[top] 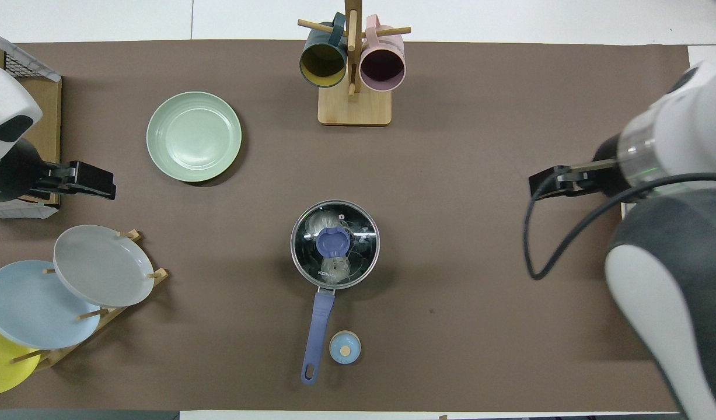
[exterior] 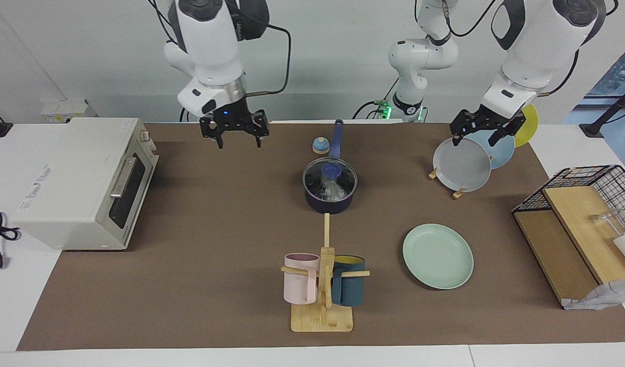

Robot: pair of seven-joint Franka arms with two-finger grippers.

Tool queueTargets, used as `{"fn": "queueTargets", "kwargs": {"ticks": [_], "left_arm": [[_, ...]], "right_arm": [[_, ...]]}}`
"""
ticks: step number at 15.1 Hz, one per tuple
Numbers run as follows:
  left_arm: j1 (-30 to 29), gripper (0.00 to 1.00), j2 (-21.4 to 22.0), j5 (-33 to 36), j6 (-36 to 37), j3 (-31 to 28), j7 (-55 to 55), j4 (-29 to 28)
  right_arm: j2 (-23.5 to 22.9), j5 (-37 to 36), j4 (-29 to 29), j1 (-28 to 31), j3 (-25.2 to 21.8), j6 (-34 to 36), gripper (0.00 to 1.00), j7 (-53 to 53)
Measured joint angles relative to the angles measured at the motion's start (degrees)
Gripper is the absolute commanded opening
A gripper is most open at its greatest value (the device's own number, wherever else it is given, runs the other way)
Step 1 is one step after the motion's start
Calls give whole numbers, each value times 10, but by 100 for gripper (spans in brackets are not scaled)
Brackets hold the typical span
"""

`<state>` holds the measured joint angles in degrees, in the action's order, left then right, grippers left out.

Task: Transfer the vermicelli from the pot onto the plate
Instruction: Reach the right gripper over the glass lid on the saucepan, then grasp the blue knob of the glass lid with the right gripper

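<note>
Vermicelli point(top: 333, 265), translucent whitish clumps of thin glassy noodles, sits inside the small round dark navy saucepan point(exterior: 328, 200) at mid-table, under its clear glass lid point(exterior: 330, 178) with a blue knob. My left gripper point(exterior: 485, 128) hangs with fingers spread over the table beside the grey plate point(exterior: 462, 165) in the wooden rack. My right gripper point(exterior: 234, 129) hovers, fingers spread, over the table between the saucepan and the white toaster oven point(exterior: 85, 181). The pot's long blue handle point(top: 317, 335) points straight toward me. The round mint-green plate point(exterior: 437, 256) lies farther out, bare.
</note>
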<state>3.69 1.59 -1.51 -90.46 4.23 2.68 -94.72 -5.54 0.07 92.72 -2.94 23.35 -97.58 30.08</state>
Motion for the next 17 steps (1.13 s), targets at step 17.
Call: {"fn": "queueTargets", "kwargs": {"ticks": [17], "left_arm": [[0,100,0,0,-11,0,0,0]], "right_arm": [[-107,-114,68,-94,106,-199,100,243]]}}
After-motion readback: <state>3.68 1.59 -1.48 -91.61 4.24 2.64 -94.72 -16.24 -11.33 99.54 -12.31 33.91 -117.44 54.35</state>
